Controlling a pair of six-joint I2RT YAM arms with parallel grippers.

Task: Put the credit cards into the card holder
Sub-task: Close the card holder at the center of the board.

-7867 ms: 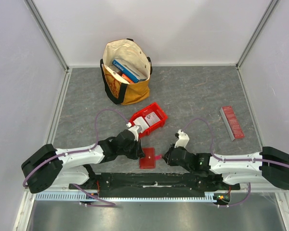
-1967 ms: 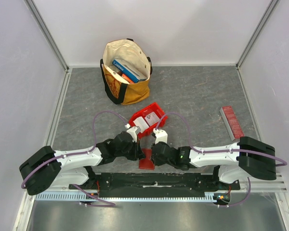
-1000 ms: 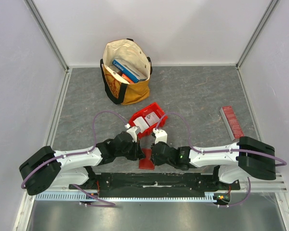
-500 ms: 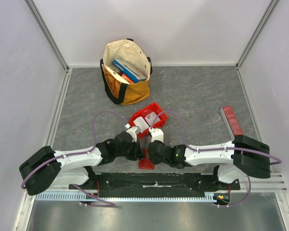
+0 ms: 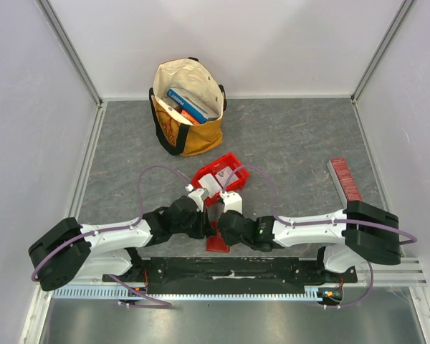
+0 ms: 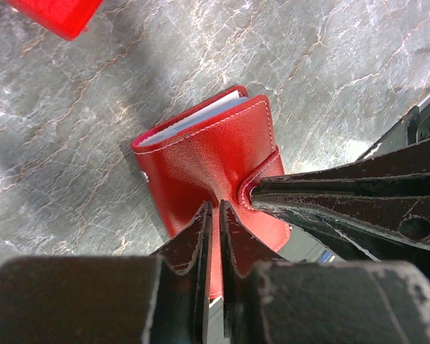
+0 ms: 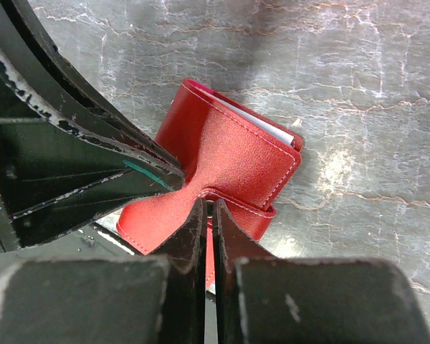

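Note:
The card holder (image 6: 201,154), a dark red folded wallet (image 5: 216,242), lies near the table's front edge between both arms. My left gripper (image 6: 215,209) is shut, pinching the wallet's cover. My right gripper (image 7: 208,204) is shut on the wallet's snap tab, its jaws nearly touching. In the right wrist view the wallet (image 7: 236,154) shows pale inner edges at its far side, and the left fingers (image 7: 79,143) cross in from the left. The credit cards (image 5: 213,184) lie white in the red bin (image 5: 236,184) just behind the grippers.
A cream and yellow tote bag (image 5: 188,107) holding blue books stands at the back. A long ridged red strip (image 5: 345,180) lies at the right. The black base rail (image 5: 229,269) runs just in front of the wallet.
My right gripper has shifted slightly left and closed down on the wallet's snap tab. The left gripper has held still on the cover.

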